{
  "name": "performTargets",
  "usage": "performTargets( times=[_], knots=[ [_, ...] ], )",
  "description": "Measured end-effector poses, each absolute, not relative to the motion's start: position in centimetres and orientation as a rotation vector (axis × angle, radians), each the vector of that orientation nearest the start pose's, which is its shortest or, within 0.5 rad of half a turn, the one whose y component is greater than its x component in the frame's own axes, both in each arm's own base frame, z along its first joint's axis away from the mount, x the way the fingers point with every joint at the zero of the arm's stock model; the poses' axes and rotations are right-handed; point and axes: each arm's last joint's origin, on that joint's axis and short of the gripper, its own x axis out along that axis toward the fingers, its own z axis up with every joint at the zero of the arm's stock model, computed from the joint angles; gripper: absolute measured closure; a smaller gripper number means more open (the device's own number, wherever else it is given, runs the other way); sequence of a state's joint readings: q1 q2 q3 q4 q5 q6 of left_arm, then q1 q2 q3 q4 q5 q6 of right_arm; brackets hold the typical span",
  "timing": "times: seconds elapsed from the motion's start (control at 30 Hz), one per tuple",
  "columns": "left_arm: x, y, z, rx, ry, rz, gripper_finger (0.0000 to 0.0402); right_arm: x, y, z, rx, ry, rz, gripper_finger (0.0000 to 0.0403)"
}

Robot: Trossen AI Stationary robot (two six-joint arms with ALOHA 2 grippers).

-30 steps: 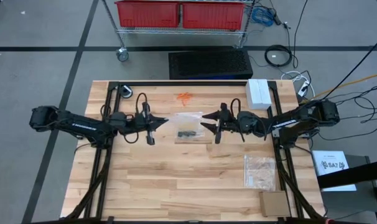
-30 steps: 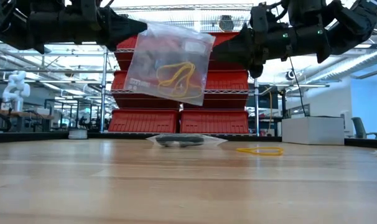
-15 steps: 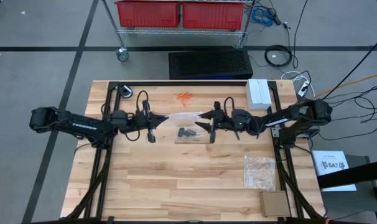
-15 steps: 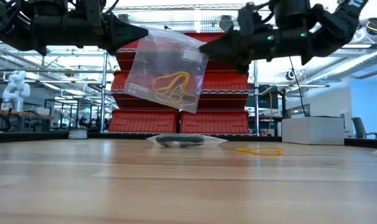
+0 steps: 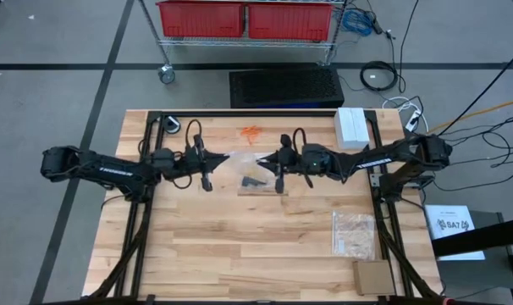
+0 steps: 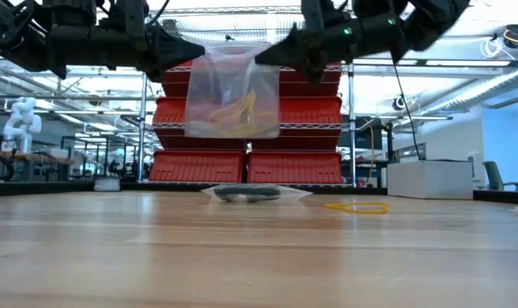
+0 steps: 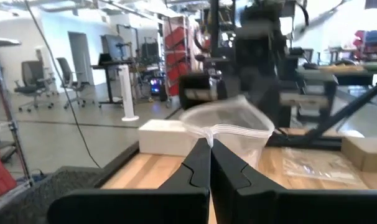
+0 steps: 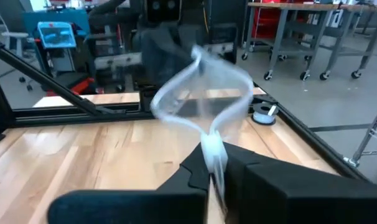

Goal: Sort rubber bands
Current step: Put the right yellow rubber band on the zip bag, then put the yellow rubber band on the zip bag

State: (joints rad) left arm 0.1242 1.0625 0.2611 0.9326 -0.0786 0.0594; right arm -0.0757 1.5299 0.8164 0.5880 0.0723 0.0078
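A clear plastic bag point(image 6: 232, 90) hangs in the air above the wooden table point(image 5: 239, 246), and both arms hold it up by its top edge. The left gripper point(image 6: 184, 53) pinches one top corner of the bag with its jaws closed tight on the plastic. The right gripper point(image 6: 261, 56) pinches the other top corner, and its jaws are closed on the plastic too. Inside the hanging bag sit some pale yellow rubber bands point(image 6: 235, 113), bunched near its bottom. Right under the hanging bag, a second clear bag point(image 6: 255, 193) lies flat on the table with black rubber bands point(image 5: 253, 181) in it. A loose yellow rubber band point(image 6: 356, 206) lies on the table beside that flat bag. A small bunch of orange rubber bands point(image 5: 251, 132) lies on the table past the hanging bag, near the far edge. A white box point(image 5: 351, 127) stands at the far corner of the table on the right arm's side. Another clear bag point(image 5: 353, 232) lies on that same side, nearer the front, with a brown box point(image 5: 373, 277) just in front of it.
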Motion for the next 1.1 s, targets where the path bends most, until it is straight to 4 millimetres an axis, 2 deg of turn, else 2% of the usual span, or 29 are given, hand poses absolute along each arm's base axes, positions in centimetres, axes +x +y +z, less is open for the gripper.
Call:
performTargets(
  times=[0.23, 0.7, 0.83, 1.1],
  knots=[
    [20.5, 2.8, 20.3, 0.059, -0.081, 0.210, 0.0401, 33.5, -2.8, 25.4, -0.044, 0.151, -0.144, 0.0402],
    [20.4, 3.0, 20.9, 0.097, -0.130, 0.207, 0.0401, 33.0, -2.1, 23.2, 0.057, 0.371, -0.139, 0.0398],
    [20.3, 3.6, 20.9, 0.101, -0.129, 0.237, 0.0401, 32.6, -2.1, 22.6, 0.084, 0.459, -0.156, 0.0374],
    [20.1, 4.6, 20.9, 0.106, -0.128, 0.269, 0.0401, 30.2, -2.4, 23.5, 0.054, 0.582, -0.267, 0.0291]
  ],
)
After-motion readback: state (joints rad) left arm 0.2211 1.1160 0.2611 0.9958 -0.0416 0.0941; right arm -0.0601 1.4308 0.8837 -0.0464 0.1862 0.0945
